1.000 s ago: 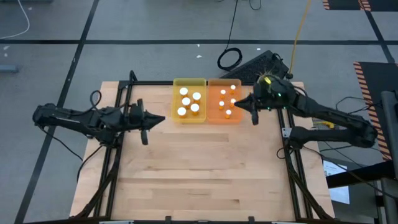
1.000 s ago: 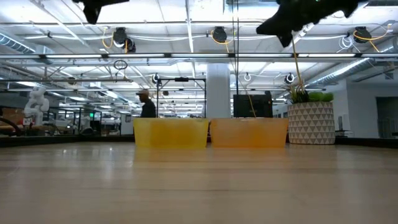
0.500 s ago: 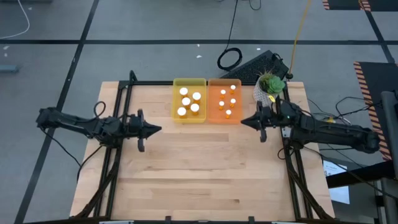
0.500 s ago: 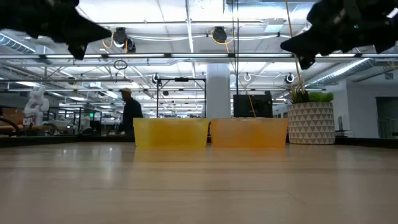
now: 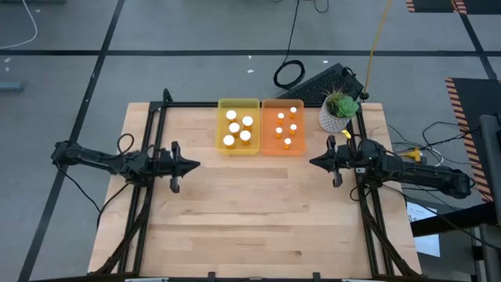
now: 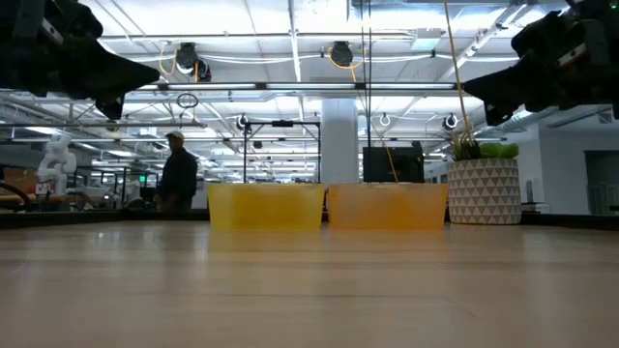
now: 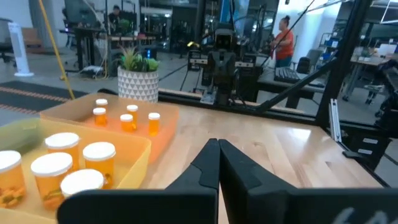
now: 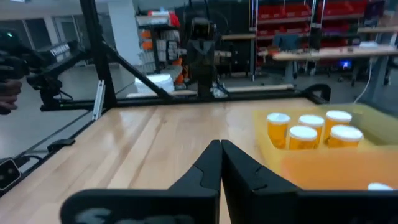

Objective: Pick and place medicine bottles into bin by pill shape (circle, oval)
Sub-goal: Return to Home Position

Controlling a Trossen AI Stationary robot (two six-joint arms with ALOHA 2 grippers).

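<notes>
Both arms have drawn back to the desk's (image 5: 250, 211) sides; left gripper (image 5: 192, 164) and right gripper (image 5: 313, 162) are closed, empty. All medicine bottles (image 5: 239, 128) sit in the two bins; sorting looks finished.

Bright, even light falls from rows of white ceiling lamps (image 6: 290, 21), glaring in the low view. The pale wooden table (image 5: 250, 211) shows soft sheen and faint shadows. Both wrist views blur slightly toward the background.
</notes>
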